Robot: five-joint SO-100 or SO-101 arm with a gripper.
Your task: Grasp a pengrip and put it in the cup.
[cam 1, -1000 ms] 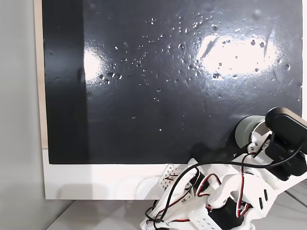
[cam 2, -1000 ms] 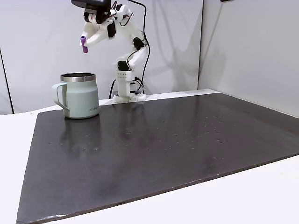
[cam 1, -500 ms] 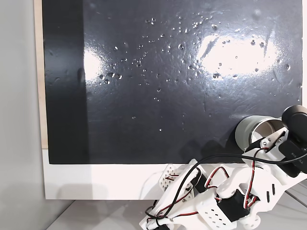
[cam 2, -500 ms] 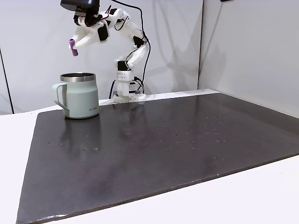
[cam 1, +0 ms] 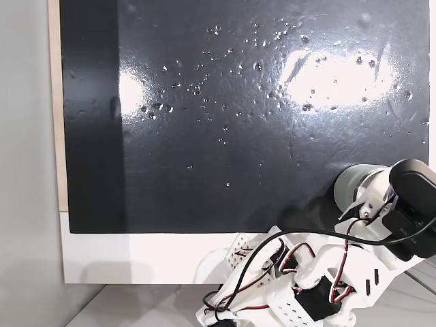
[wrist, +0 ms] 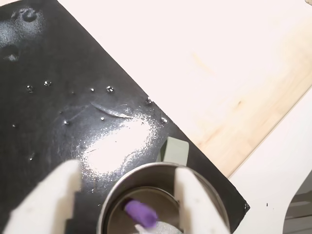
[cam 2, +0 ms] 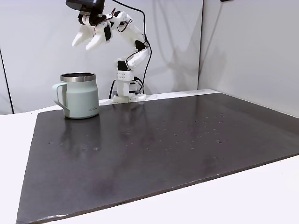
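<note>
- Wrist view: pengrip (wrist: 140,213), purple, lies inside the cup (wrist: 117,187) on its shiny bottom.
- Fingers (wrist: 189,200), white, spread apart and holding nothing, either side of the cup's rim.
- A fixed view: gripper (cam 2: 88,38) hangs well above the cup (cam 2: 78,95); cup upright on the dark mat (cam 2: 154,144), handle to the left.

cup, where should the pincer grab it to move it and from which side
Probably the handle, the loop sticking out on the cup's left in a fixed view, approached side-on from that left. The round wall looks too wide for the open pincer, and the pengrip lies inside.
</note>
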